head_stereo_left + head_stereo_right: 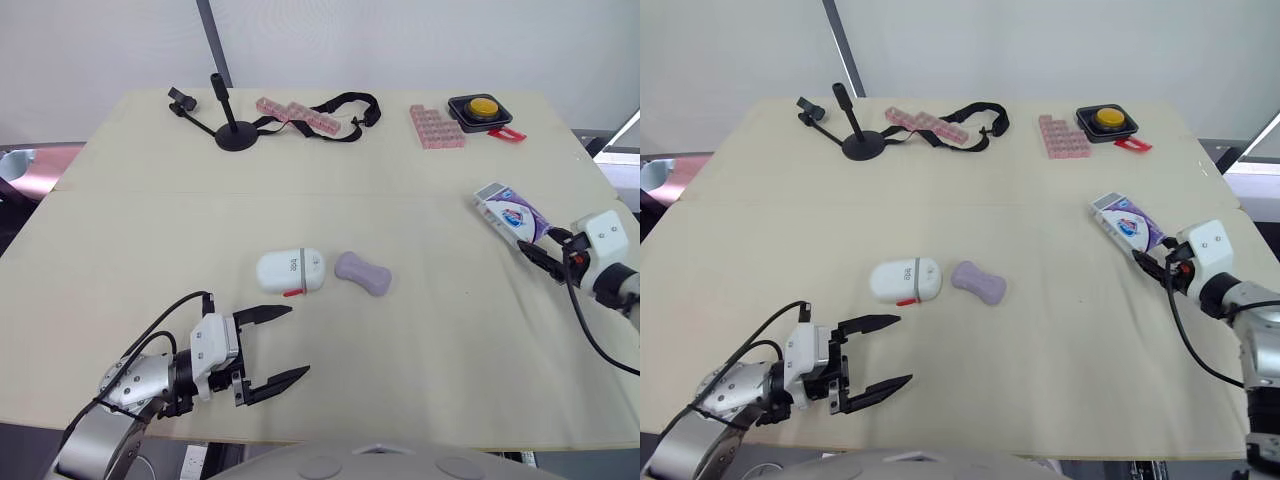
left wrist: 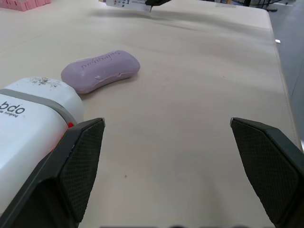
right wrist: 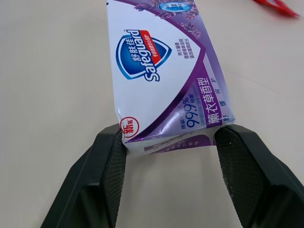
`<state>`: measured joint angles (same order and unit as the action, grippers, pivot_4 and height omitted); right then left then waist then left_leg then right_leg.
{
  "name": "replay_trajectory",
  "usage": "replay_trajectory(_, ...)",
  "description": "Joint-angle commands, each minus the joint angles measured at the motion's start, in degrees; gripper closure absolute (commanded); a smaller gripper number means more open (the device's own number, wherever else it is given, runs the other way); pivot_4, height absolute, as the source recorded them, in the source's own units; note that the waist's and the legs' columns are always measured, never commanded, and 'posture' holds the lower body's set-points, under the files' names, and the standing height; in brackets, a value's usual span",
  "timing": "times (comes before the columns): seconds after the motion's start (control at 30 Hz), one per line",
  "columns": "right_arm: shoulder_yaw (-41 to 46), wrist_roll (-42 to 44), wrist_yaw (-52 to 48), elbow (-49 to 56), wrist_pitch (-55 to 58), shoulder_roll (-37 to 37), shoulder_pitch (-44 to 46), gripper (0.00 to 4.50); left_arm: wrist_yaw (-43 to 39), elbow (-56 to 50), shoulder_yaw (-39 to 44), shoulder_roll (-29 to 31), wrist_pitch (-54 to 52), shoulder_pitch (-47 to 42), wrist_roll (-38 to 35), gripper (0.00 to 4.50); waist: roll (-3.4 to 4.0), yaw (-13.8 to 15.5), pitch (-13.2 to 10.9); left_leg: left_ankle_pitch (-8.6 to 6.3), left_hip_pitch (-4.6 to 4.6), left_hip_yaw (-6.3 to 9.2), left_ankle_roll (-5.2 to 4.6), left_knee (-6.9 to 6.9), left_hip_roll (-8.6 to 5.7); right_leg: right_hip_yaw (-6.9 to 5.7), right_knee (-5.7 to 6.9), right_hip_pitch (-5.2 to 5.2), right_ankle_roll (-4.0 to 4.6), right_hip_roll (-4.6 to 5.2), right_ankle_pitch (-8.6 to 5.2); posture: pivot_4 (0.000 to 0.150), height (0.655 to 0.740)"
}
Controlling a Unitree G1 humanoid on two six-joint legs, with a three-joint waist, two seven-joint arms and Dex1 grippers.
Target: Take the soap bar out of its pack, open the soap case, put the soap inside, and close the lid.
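soap bar (image 1: 362, 274) loose ahead of spread left fingers (image 1: 262, 314) | right fingers (image 3: 109, 166) clamp pack (image 3: 161, 71)

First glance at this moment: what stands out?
A bare lilac, waisted soap bar lies in the middle of the beige table, right of the closed white plastic soap case. Near the right edge the right pincer grips the purple-and-white cardboard soap pack by one end, while the left pincer is open near the case.
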<state>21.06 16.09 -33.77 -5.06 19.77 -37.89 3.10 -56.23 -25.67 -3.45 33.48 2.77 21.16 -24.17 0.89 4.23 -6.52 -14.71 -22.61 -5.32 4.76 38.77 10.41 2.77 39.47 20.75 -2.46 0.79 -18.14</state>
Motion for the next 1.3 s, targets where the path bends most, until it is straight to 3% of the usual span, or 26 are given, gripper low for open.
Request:
replay_trajectory(0.03,2.62,0.41,6.37,5.18,5.56,1.21,0.40,1.68,0.73,-2.76,0.42,0.58,-1.23,-0.24,-1.00,0.00,0.03,-0.07,0.02,0.00,0.02,0.00,0.00,-0.02,0.00,0.00,-0.01,-0.02,0.00,0.00,0.00,0.150,0.7160)
replay_trajectory(0.17,4.24,0.87,11.50,4.89,10.09,2.74,1.80,1.68,1.16,-3.73,0.42,0.72,-2.41,-0.73,-1.14,0.00,0.05,-0.04,0.03,0.00,0.02,0.00,0.01,-0.04,-0.02,-0.01,-0.03,-0.04,-0.01,0.02,0.00,0.150,0.7160)
replay_trajectory(0.47,5.50,3.37,13.09,4.30,14.76,3.61,3.31,1.68,2.34,-5.74,0.32,0.70,-4.84,-1.63,-1.21,0.00,0.12,-0.15,0.06,-0.01,0.04,-0.01,0.03,-0.05,-0.03,-0.01,-0.03,-0.04,-0.02,0.02,0.00,0.150,0.7160)
replay_trajectory(0.63,5.11,3.26,12.10,4.07,14.21,2.38,3.35,0.22,3.07,-6.65,0.30,0.71,-5.89,-1.88,-1.28,0.00,0.13,-0.06,0.06,0.00,0.04,-0.01,0.03,-0.05,-0.03,-0.02,-0.03,-0.05,-0.02,0.03,0.00,0.150,0.7160)
replay_trajectory(0.83,6.05,2.48,9.84,2.55,10.76,-0.28,3.37,0.11,3.48,-6.96,0.31,0.62,-6.36,-2.12,-1.27,0.00,0.13,-0.02,0.07,-0.01,0.03,-0.01,0.03,-0.05,-0.04,-0.02,-0.03,-0.05,-0.02,0.03,0.00,0.150,0.7160)
replay_trajectory(0.93,6.39,1.73,5.05,-1.13,0.39,-2.86,4.67,0.11,3.66,-6.67,0.72,0.59,-6.36,-2.59,-1.31,0.00,0.14,-0.02,0.06,-0.01,0.02,-0.01,0.03,-0.05,-0.05,-0.02,-0.04,-0.06,-0.02,0.04,0.00,0.150,0.7160)
replay_trajectory(1.07,5.68,6.98,-7.11,-2.74,-10.07,-3.29,8.83,0.11,4.29,-5.83,1.78,0.64,-7.26,-4.91,-1.91,0.00,0.15,-0.53,0.07,-0.01,0.03,-0.02,0.03,-0.04,-0.05,0.00,-0.01,-0.06,-0.02,0.03,0.00,0.150,0.7160)
replay_trajectory(1.3,-5.43,18.33,-30.36,9.65,-8.58,-1.27,8.49,0.11,4.16,-2.84,4.60,0.98,-7.39,-7.66,-2.40,0.00,0.14,-0.59,0.07,-0.02,-0.03,0.01,-0.01,-0.02,0.00,-0.07,0.00,-0.07,-0.02,-0.04,0.00,0.150,0.7160)
